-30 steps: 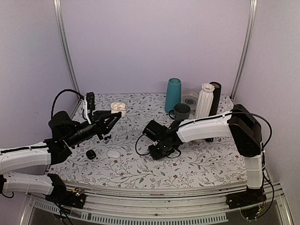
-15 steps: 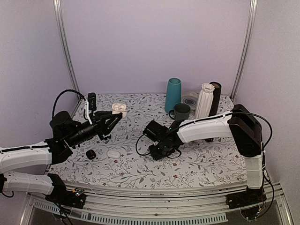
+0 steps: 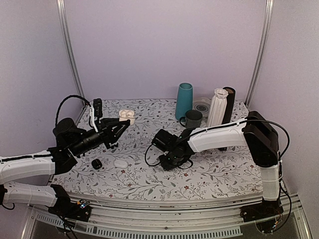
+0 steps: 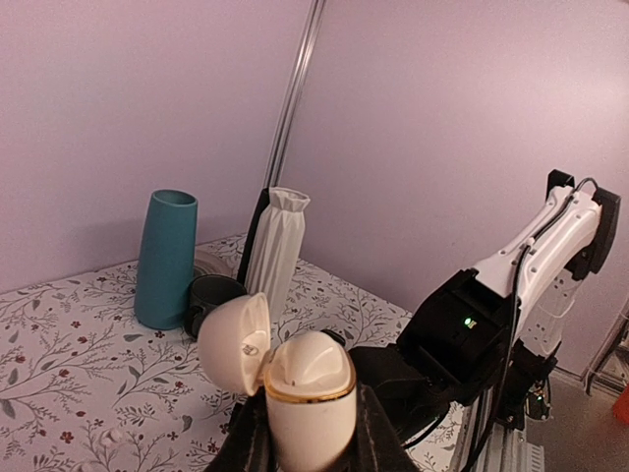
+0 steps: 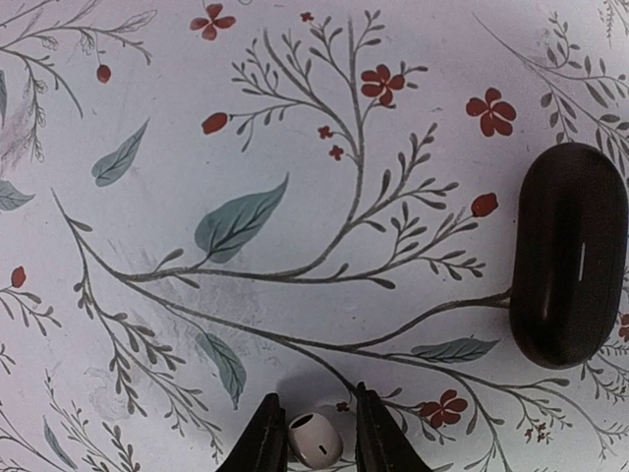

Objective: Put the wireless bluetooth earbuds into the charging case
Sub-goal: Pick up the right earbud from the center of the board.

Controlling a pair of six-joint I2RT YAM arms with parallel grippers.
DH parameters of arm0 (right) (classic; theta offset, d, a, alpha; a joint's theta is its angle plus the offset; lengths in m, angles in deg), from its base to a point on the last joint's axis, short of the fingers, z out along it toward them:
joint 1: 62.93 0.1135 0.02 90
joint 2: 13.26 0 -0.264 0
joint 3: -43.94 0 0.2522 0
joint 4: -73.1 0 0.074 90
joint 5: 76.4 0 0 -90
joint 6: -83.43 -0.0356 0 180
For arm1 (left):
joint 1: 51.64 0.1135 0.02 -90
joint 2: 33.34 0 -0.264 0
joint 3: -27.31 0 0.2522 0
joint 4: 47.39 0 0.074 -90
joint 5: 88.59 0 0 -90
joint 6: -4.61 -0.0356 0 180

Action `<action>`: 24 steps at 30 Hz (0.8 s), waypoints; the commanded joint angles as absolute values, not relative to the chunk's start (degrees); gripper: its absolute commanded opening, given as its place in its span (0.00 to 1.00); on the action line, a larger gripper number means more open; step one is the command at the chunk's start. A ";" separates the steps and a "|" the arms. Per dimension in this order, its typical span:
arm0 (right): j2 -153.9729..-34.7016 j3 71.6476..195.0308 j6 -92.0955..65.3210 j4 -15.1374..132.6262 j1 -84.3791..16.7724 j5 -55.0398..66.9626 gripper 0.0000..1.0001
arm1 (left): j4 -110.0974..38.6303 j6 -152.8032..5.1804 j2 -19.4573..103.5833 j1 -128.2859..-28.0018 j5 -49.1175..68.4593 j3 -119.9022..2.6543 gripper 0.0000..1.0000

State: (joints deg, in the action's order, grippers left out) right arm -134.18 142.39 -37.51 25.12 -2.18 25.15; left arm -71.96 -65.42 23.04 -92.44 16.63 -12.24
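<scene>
Gripping the open white charging case [image 4: 307,388], the left tool [image 3: 123,124] hangs above the counter [image 3: 224,169], well left of the teal vase [image 3: 184,101]. In front of that vase, the right tool [image 5: 319,418] straddles a white earbud [image 5: 314,440] on the counter. Pinched or not? Can't tell.

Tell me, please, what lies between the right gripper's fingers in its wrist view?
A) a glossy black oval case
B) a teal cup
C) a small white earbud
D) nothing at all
C: the small white earbud lies on the floral tablecloth between the fingers of the right gripper, while the glossy black oval case lies apart, off to the right of that view.
</scene>
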 commanded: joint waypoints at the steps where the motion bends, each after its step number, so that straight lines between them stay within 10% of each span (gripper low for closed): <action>1: -134.93 142.15 -38.21 20.67 -1.29 25.20 0.24 | -73.80 -65.35 23.32 -91.61 16.99 -12.74 0.00; 24: -133.48 140.40 -39.93 22.78 -1.41 20.47 0.20 | -73.80 -65.18 22.90 -91.63 16.94 -12.39 0.00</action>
State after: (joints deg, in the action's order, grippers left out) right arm -133.55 141.73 -39.00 24.23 -1.63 23.95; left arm -71.98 -65.42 23.04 -92.44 16.63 -12.24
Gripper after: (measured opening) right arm 0.210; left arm 0.195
